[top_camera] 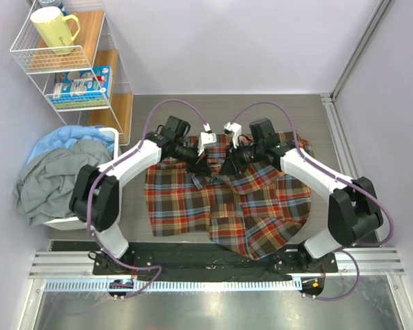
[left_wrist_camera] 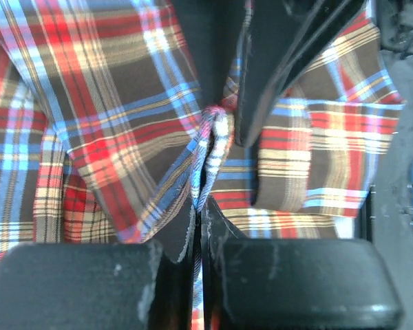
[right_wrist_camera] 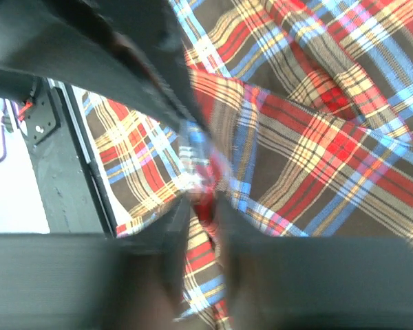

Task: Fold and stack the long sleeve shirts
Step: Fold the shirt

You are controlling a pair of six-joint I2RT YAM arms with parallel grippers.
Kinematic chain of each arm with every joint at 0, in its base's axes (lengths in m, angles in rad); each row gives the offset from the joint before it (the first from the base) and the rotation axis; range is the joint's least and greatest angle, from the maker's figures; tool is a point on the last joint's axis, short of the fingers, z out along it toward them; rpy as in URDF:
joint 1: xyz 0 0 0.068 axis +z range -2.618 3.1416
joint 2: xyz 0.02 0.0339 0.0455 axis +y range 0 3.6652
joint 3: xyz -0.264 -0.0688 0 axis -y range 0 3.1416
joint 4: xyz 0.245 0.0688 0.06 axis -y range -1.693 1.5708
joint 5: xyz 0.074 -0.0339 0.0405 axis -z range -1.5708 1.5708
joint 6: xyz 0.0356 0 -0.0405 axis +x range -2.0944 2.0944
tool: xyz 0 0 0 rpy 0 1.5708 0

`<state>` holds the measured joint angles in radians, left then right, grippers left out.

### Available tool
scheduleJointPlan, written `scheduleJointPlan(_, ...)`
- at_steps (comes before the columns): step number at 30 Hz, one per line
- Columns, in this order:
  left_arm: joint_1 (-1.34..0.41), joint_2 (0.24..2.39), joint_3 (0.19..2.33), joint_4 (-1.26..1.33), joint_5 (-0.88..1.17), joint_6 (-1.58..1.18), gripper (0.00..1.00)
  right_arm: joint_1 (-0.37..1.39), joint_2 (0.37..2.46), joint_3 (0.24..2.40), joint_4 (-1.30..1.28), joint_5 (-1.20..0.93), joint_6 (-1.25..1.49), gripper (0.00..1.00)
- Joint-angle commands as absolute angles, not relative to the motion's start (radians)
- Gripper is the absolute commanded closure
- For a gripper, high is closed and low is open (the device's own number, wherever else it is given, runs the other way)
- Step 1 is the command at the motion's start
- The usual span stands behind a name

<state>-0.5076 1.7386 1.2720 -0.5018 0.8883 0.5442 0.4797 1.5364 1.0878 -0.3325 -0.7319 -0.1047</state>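
Note:
A plaid flannel shirt (top_camera: pixel 227 206) in red, brown and yellow lies spread on the table, its near edge hanging over the front rail. My left gripper (top_camera: pixel 203 167) is shut on a pinched fold of the shirt (left_wrist_camera: pixel 210 155) near the shirt's upper middle. My right gripper (top_camera: pixel 224 167) is opening slightly at another pinch of the shirt (right_wrist_camera: pixel 206 206) right beside it. The two grippers nearly touch over the shirt's centre. The right wrist view is blurred.
A white basket (top_camera: pixel 107 134) at the left holds grey (top_camera: pixel 51 182) and light blue (top_camera: pixel 69 137) garments. A wire shelf (top_camera: pixel 24 58) at the back left carries a yellow mug (top_camera: pixel 54 29) and boxes. A black rail (top_camera: pixel 193 258) runs along the table's near edge.

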Motion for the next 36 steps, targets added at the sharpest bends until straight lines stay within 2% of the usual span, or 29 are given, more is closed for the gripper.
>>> scheduleJointPlan(1, -0.541, 1.567, 1.299, -0.583, 0.917, 0.554, 1.0, 0.442, 1.454, 1.155, -0.365, -0.715, -0.097, 0.55)
scheduleJointPlan(4, -0.568, 1.516, 1.356, -0.684, 0.93, 0.558, 1.0, 0.352, 1.437, 1.216, -0.471, -0.712, -0.094, 0.37)
scheduleJointPlan(8, -0.629, 1.477, 1.422, -0.776, 0.91, 0.571, 1.0, 0.223, 1.462, 1.302, -0.546, -0.721, -0.106, 0.3)
scheduleJointPlan(11, -0.722, 1.479, 1.462, -0.808, 0.87, 0.555, 1.0, 0.164, 1.522, 1.351, -0.568, -0.713, -0.12, 0.3)
scheduleJointPlan(17, -0.848, 1.584, 1.609, -0.818, 0.861, 0.424, 1.0, 0.146, 1.656, 1.365, -0.584, -0.71, -0.178, 0.39)
scheduleJointPlan(25, -0.93, 1.854, 1.963, -0.818, 0.885, 0.246, 1.0, 0.149, 1.805, 1.387, -0.633, -0.73, -0.253, 0.49)
scheduleJointPlan(32, -0.934, 1.896, 2.008, -0.802, 0.879, 0.224, 1.0, 0.147, 1.885, 1.315, -0.676, -0.735, -0.311, 0.51)
scheduleJointPlan(36, -0.904, 1.862, 1.953, -0.763, 0.848, 0.158, 1.0, 0.146, 1.902, 1.315, -0.729, -0.746, -0.337, 0.52)
